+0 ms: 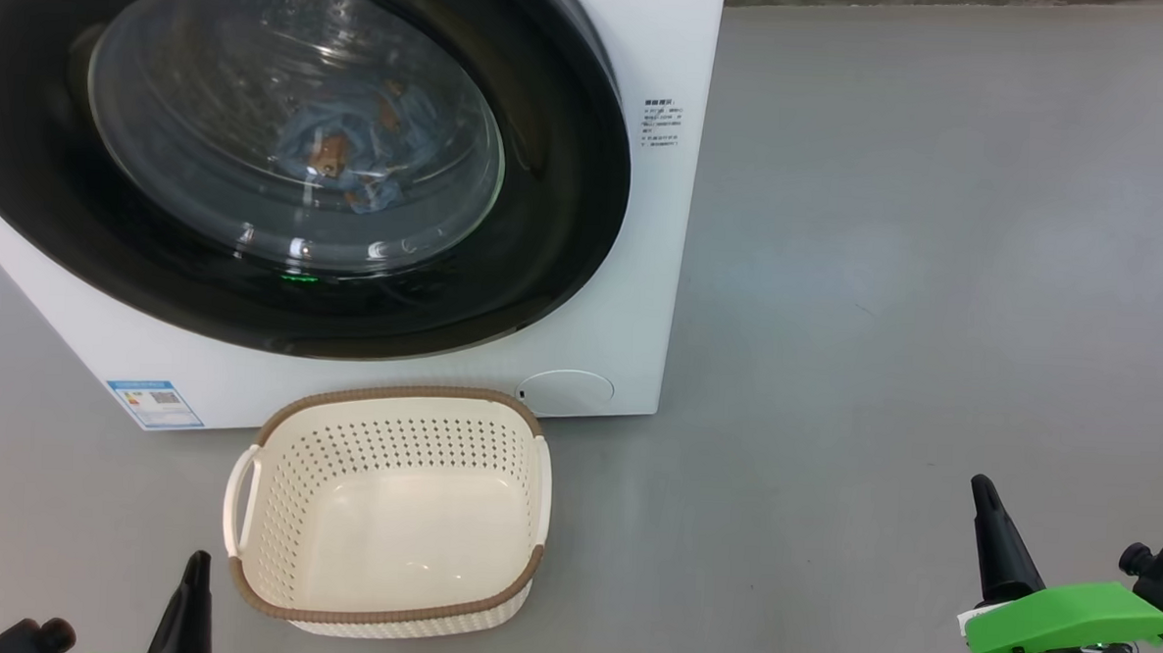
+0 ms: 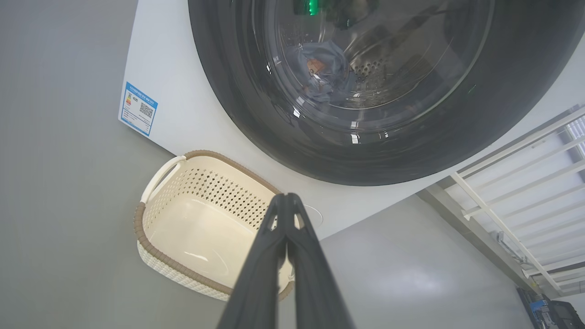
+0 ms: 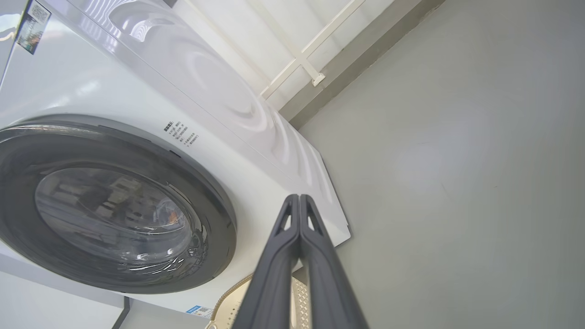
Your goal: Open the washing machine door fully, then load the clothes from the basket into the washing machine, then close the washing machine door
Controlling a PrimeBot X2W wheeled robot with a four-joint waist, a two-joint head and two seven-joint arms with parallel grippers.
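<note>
Door (image 1: 569,169) shut over clothes (image 1: 339,144); my left hand (image 1: 198,570) and right hand (image 1: 984,496), pressed together, could knock the basket (image 1: 400,436) at the door's 6 o'clock if swung inward.

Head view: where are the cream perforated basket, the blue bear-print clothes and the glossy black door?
cream perforated basket (image 1: 284,500), head view, left wall.
blue bear-print clothes (image 1: 354,150), head view, bundle middle, behind glass.
glossy black door (image 1: 560,188), head view, right rim.

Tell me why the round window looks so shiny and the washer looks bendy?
Head view: white glints and a green spot sit low on the glass of the washing machine door, and the clothes behind it look hazy. Left wrist view: more glints there. Right wrist view: the wide lens bends the washing machine, with glare on its glossy side.
</note>
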